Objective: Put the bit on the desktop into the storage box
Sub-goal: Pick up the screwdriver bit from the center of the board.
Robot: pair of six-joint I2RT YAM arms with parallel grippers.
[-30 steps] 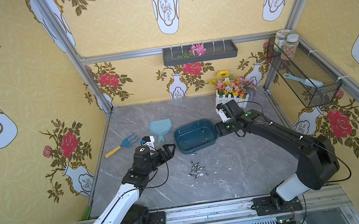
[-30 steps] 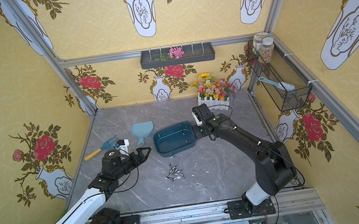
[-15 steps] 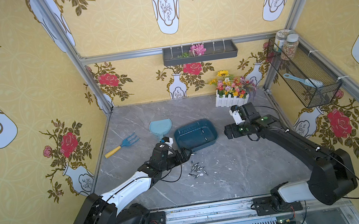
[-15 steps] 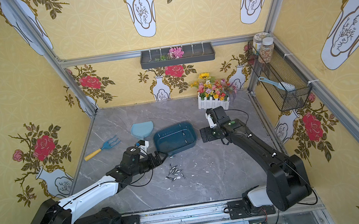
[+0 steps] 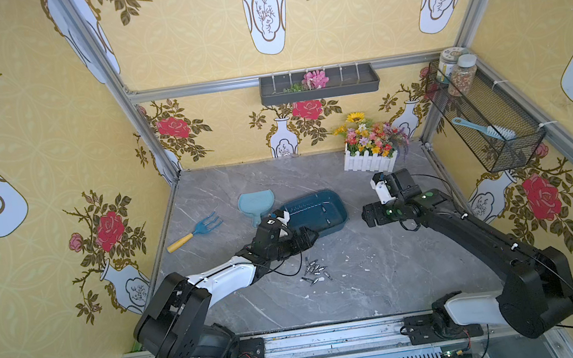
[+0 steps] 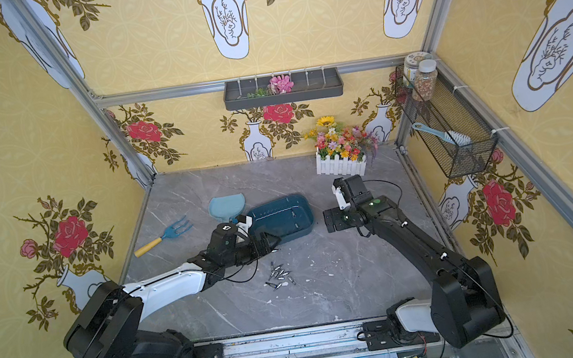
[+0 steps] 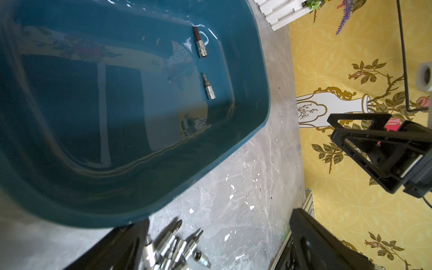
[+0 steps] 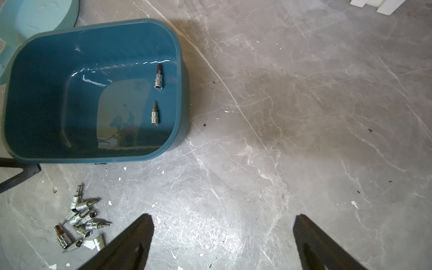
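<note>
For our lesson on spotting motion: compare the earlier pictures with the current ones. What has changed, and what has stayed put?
The left gripper dropped forward from beside the dustpan to the near corner of the box, close to the loose bits, and is open. The right gripper drew back from the right edge of the box, open. Box, bits, dustpan and garden fork stayed put.
</note>
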